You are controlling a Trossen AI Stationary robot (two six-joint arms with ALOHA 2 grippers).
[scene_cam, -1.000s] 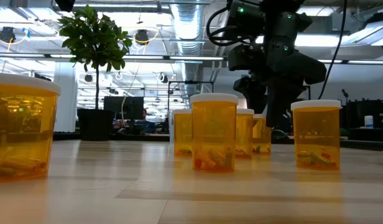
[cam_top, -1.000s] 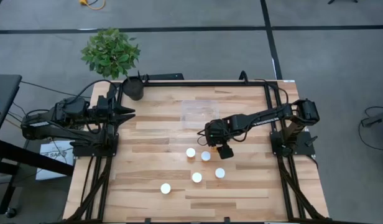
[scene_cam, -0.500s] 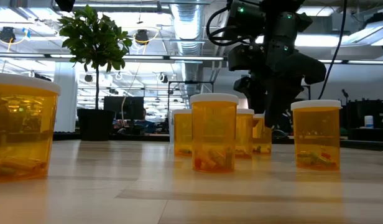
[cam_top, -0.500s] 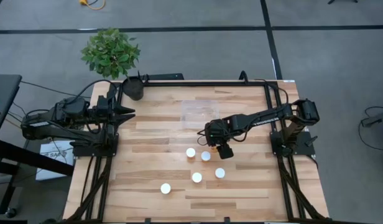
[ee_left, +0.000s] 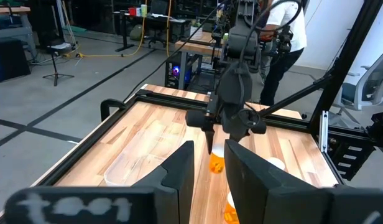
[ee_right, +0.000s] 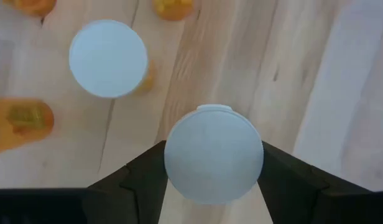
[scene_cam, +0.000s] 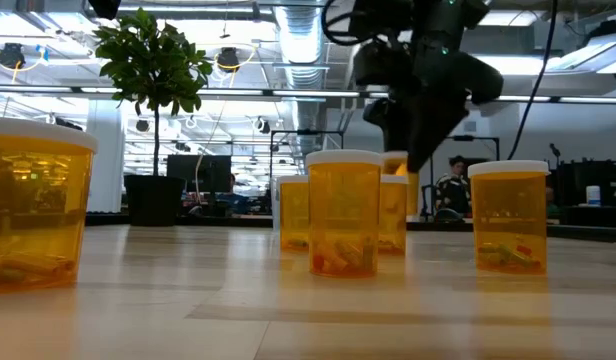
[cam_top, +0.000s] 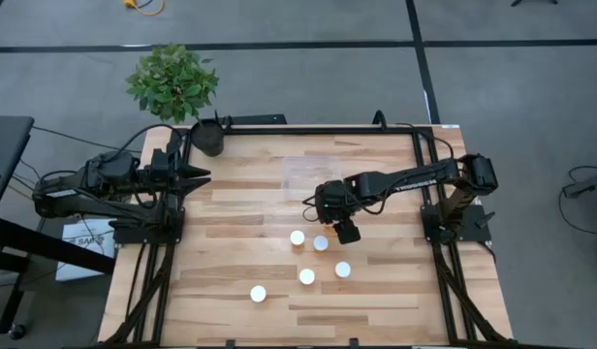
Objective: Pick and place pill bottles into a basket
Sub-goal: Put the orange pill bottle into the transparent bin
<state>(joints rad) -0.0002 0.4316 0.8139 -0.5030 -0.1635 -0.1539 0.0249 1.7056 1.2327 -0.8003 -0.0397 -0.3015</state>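
Note:
My right gripper (cam_top: 326, 206) is shut on one pill bottle, whose white cap (ee_right: 213, 154) shows between the fingers in the right wrist view. Its orange body (ee_left: 216, 163) hangs above the table in the left wrist view. Several more bottles with white caps stand upright on the wood: two just below the gripper (cam_top: 297, 237) (cam_top: 321, 242), two nearer (cam_top: 343, 269) (cam_top: 306, 276), one apart (cam_top: 258, 293). The clear basket (cam_top: 310, 174) sits just beyond my right gripper. My left gripper (cam_top: 204, 175) waits open at the table's left edge. My right gripper pinches the bottle between its two fingers (ee_right: 138, 180), one on each side just below the white cap (ee_right: 213, 154). The fingers come from above, pointing down. The bottle hangs upright, lifted clear of the table (scene_cam: 412, 195).
A dark round pot (cam_top: 209, 141) with a green plant (cam_top: 172, 82) stands at the far left corner. Black frame rails (cam_top: 426, 174) run along the table's edges. Bare wood lies to the left of the bottles and along the near edge. A person (scene_cam: 453, 185) is in the room behind.
My right gripper, shut on the bottle, has risen and drifted a little toward the basket. The bottle, which stood on the table among the others, now hangs lifted clear of it.

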